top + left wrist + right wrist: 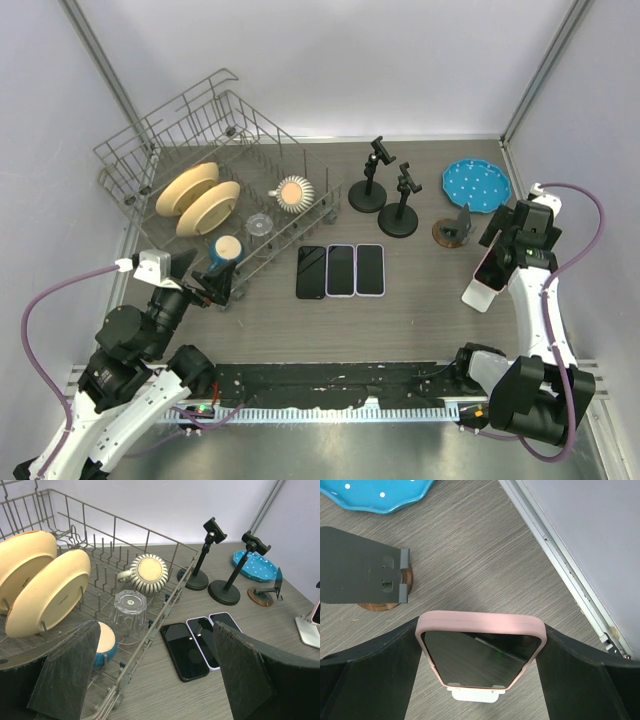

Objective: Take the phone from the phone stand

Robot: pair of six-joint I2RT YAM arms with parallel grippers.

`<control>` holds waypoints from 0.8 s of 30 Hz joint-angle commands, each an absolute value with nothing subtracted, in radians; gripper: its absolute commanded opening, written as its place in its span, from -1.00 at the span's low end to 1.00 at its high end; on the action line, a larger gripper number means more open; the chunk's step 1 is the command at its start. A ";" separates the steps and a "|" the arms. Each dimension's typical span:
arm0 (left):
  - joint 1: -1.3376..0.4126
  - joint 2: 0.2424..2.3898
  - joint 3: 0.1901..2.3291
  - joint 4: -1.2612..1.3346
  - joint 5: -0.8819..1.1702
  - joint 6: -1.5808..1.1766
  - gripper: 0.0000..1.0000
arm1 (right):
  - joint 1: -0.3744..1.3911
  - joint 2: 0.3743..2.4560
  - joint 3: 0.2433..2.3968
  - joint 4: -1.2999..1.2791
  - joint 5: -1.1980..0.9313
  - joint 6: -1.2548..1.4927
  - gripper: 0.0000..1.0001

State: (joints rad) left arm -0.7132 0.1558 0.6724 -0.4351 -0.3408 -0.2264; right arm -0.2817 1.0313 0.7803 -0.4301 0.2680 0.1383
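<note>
1. Grey wood-grain desk (pixel 420 310) carries everything.
2. Left end effector (pixel 157 630) gapes wide open and holds nothing.
3. Right end effector (pixel 479 630) straddles the pink-cased phone (pixel 480 652), with a finger hard by each edge. I cannot tell whether it grips.
4. The phone stands between those fingers, its foot in the small white phone stand (pixel 472 695).

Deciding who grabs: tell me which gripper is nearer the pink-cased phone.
Right. The right gripper straddles the phone, one finger at each side edge; the left gripper hangs far off at the table's opposite side.

Pink-cased phone (pixel 480 652) tilted on white stand (pixel 472 694)
</note>
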 commanded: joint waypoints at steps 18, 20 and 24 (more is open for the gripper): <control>-0.715 0.178 0.667 -0.382 -0.356 -0.206 0.99 | -0.278 0.870 0.914 -0.494 0.249 0.198 -0.44; -0.713 0.190 0.667 -0.382 -0.351 -0.206 0.98 | -0.264 0.856 0.936 -0.506 0.229 0.202 -0.51; -0.704 0.201 0.667 -0.380 -0.342 -0.206 0.99 | -0.227 0.871 1.017 -0.555 0.141 0.210 -0.60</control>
